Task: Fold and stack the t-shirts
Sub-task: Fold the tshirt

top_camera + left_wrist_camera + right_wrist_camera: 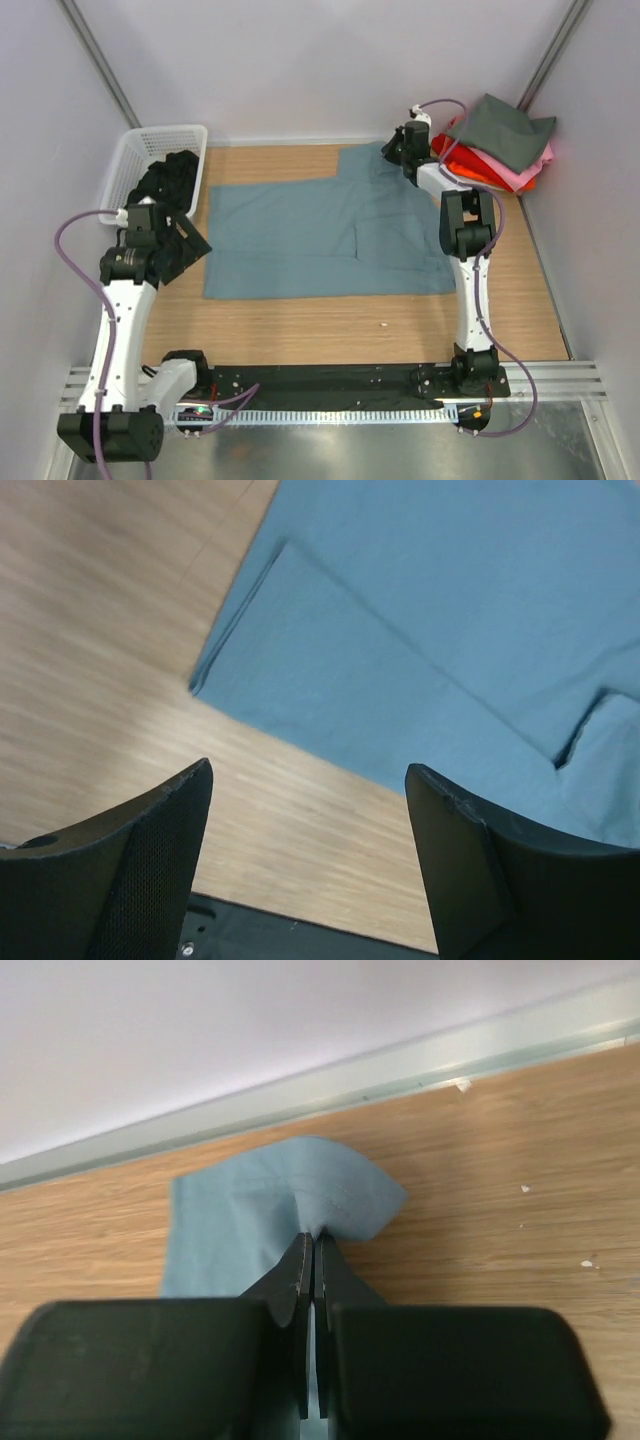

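A dusty blue-grey t-shirt (320, 235) lies spread flat across the middle of the wooden table. Its far sleeve (270, 1215) is pinched between the fingers of my right gripper (314, 1238), which is shut on the cloth near the back wall (395, 148). My left gripper (308, 780) hangs open above the bare wood, just off the shirt's near left corner (205, 675); nothing sits between its fingers. In the top view it is at the table's left side (185, 245). Folded t-shirts in dark grey (505, 125), pink, red and orange are piled at the back right corner.
A white lattice basket (135, 160) with dark cloth in it stands at the back left, right behind the left arm. The black base rail (330, 385) runs along the near edge. Walls close the table at back and both sides.
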You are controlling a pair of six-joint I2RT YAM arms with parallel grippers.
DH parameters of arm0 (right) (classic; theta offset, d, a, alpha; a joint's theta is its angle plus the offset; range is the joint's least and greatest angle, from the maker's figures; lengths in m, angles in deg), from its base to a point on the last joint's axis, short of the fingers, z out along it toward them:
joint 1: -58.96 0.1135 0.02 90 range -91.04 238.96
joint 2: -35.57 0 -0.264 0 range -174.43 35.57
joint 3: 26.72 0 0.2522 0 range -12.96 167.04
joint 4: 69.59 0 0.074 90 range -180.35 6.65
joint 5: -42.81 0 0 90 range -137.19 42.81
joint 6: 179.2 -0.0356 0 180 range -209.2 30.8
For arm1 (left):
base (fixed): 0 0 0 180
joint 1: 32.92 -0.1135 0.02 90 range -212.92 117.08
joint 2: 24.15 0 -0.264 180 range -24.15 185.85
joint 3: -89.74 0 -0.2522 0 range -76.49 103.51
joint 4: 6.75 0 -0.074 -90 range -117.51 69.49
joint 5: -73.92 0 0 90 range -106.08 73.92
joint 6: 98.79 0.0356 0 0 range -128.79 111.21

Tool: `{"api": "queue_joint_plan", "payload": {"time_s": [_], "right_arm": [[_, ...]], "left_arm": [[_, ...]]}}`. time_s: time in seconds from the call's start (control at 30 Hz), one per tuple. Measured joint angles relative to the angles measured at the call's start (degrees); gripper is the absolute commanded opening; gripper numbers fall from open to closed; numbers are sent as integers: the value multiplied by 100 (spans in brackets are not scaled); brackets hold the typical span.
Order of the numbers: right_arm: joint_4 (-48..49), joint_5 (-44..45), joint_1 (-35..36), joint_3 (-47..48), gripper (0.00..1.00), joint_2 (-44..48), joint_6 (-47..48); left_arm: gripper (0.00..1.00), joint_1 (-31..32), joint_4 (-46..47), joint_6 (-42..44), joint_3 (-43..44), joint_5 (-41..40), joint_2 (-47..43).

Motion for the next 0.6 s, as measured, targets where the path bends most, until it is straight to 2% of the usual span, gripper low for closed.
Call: {"api": "queue_joint_plan", "payload": {"time_s": [0.13,0.27,0.4,0.6], "right_arm": [[651,-162,-4,-951,1,896,229],[1073,-136,-20,-1478,1,1585,400],[1344,-111,-66,-1600,2,1799,442],[1180,101,-267,-1663,1,1801,472]], "left_arm": [[79,739,481,-267,844,-529,957],[79,1051,1117,-518,1292,-802,2144],[79,1196,1440,-667,1790,-981,3375],[79,1217,1657,-675,3327,-1228,5154]]}}
